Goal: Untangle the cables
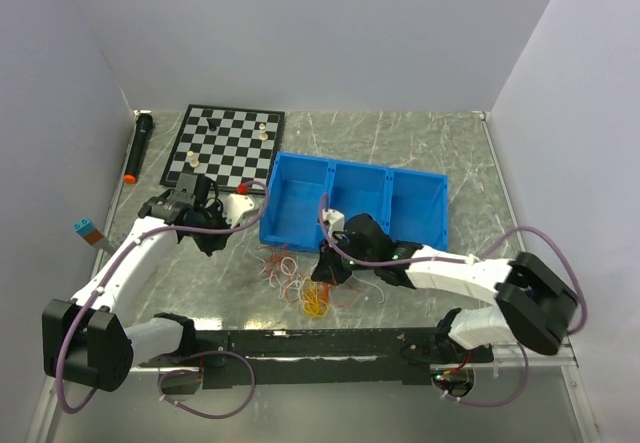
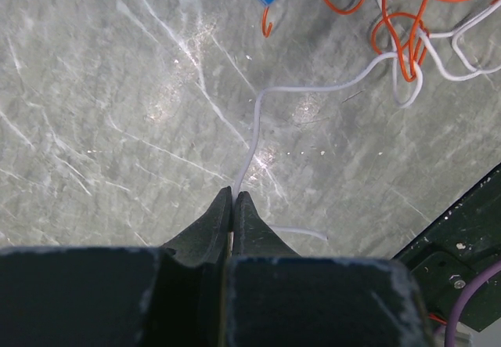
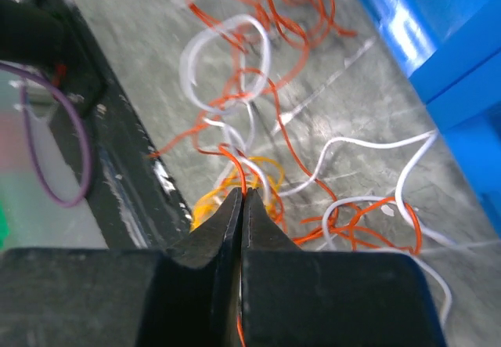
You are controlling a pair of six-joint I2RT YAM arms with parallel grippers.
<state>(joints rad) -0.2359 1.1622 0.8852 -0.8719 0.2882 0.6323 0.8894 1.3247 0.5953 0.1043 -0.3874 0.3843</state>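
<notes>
A tangle of thin red-orange, white and yellow cables (image 1: 300, 278) lies on the grey table in front of the blue bin. My left gripper (image 1: 212, 235) is shut on a white cable (image 2: 258, 120) that runs from my fingertips (image 2: 234, 198) up to the tangle (image 2: 407, 41). My right gripper (image 1: 328, 268) is shut on a red-orange cable (image 3: 235, 163) just above the yellow bundle (image 3: 215, 198), with white loops (image 3: 227, 57) and more red-orange cable (image 3: 368, 214) around it.
A blue three-compartment bin (image 1: 355, 201) stands just behind the tangle. A chessboard (image 1: 222, 145) with pieces lies at the back left, a black marker (image 1: 138, 148) further left. The black base rail (image 1: 320, 343) runs along the near edge.
</notes>
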